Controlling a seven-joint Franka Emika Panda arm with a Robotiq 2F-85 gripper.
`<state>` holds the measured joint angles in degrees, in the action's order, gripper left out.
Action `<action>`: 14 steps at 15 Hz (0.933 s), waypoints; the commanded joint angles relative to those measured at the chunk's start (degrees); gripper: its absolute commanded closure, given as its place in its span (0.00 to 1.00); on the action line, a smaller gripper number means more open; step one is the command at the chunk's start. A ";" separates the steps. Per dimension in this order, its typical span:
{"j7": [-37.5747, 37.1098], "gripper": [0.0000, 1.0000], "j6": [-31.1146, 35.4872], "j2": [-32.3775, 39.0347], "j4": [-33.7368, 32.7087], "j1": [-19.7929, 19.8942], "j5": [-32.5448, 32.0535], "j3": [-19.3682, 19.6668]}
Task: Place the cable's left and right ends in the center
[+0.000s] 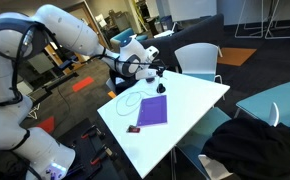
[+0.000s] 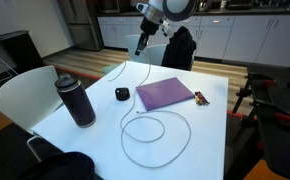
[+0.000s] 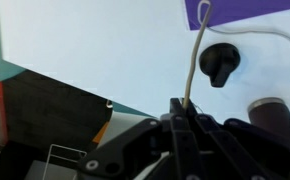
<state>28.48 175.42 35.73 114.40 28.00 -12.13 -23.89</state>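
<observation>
Here, in an exterior view, the gripper (image 1: 153, 72) hangs over the far edge of the white table (image 1: 195, 95), beyond the purple notebook (image 1: 152, 110). The cable (image 1: 128, 101) is faint and seems to be looped beside the notebook. In an exterior view, the gripper (image 2: 141, 47) holds one cable end raised. The cable (image 2: 155, 140) falls to a loop on the table in front of the notebook (image 2: 165, 94). In the wrist view, the fingers (image 3: 175, 122) are clamped on the cable (image 3: 193, 60), with a black round object (image 3: 220, 62) nearby.
</observation>
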 commanded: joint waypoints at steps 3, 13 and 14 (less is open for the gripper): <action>7.13 0.99 -7.78 -2.61 6.47 12.15 3.86 -16.49; 29.47 0.99 -35.47 -5.18 3.99 15.83 26.35 -23.64; 31.53 0.99 -38.60 -5.74 3.46 14.75 28.37 -22.49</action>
<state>53.32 145.23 31.03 119.63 43.43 10.56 -46.93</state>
